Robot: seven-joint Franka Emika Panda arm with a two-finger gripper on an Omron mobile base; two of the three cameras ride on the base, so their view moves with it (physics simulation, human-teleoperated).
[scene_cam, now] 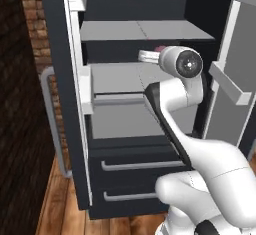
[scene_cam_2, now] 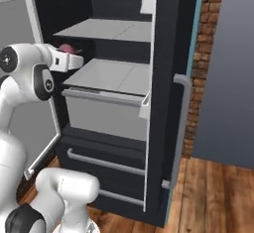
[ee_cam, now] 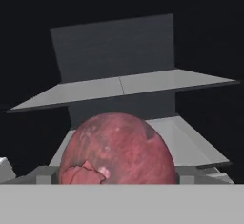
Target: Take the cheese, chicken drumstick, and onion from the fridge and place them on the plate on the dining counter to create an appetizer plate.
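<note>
The fridge (scene_cam: 65, 104) stands open in front of me, and my arm reaches in at the height of its middle shelf (scene_cam: 117, 76). The onion (ee_cam: 116, 149), a pinkish-red ball, sits between my two fingertips and touches both. My gripper (ee_cam: 114, 178) is shut on the onion with the jaws standing wide. From the base, a sliver of the onion (scene_cam: 160, 48) (scene_cam_2: 66, 48) peeks past the white hand, just above the shelf (scene_cam_2: 111, 76). The gripper (scene_cam: 148, 55) (scene_cam_2: 70, 61) points into the fridge. The cheese, chicken drumstick, plate and dining counter are out of view.
A second grey shelf (ee_cam: 124, 87) spans the fridge above the onion. Two dark drawers with bar handles (scene_cam: 142, 165) sit below. The open door with white bins (scene_cam: 232, 86) stands close to my arm. A brick wall (scene_cam_2: 206, 43) and wooden floor (scene_cam_2: 218, 197) flank the fridge.
</note>
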